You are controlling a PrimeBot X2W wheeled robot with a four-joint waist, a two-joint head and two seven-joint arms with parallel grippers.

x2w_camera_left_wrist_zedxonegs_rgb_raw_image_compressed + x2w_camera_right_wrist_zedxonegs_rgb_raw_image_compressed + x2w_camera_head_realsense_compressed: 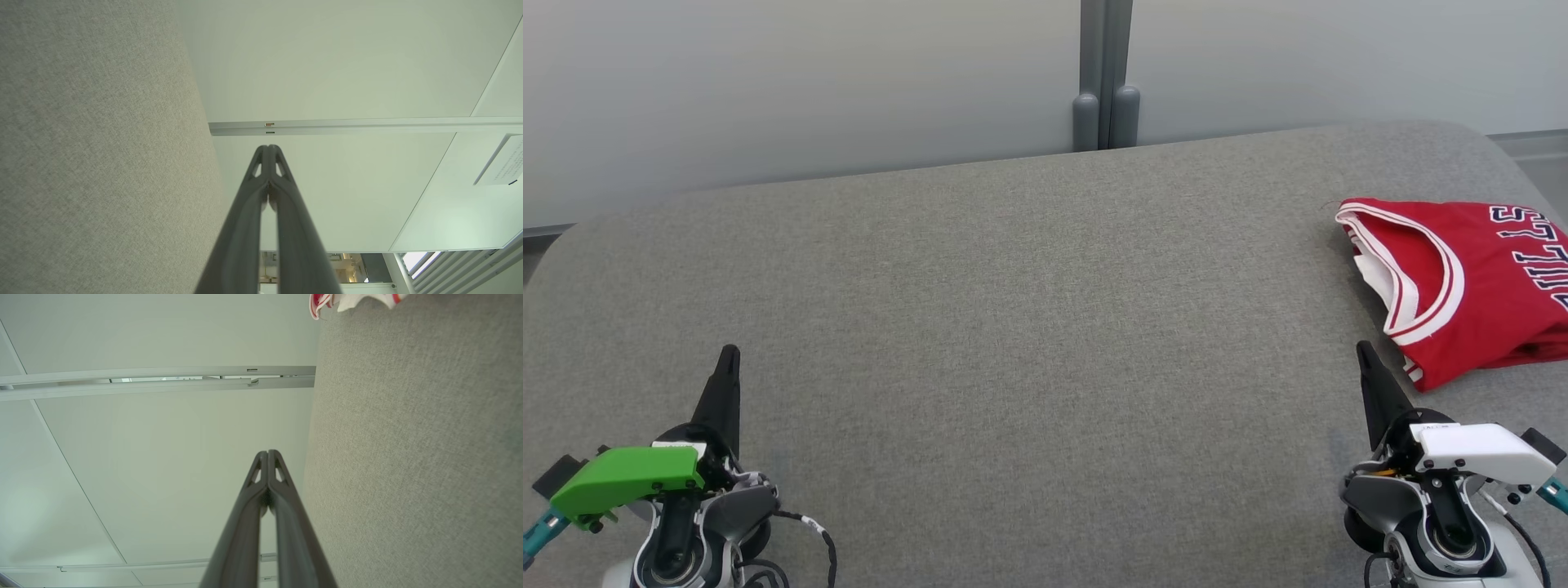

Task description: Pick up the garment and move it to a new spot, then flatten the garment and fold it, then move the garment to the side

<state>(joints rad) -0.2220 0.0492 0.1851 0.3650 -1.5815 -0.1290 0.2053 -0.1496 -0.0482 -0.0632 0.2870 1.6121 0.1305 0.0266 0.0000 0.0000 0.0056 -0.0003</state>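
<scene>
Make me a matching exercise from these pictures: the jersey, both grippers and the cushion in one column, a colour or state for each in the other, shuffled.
Column one
1. jersey
2. left gripper
3. right gripper
4. cushion

Column two
A. shut, below a white cover
B. grey fabric
C. red with white trim, at the right edge
D. shut, below a green cover

Pairs: 1-C, 2-D, 3-A, 4-B
</scene>
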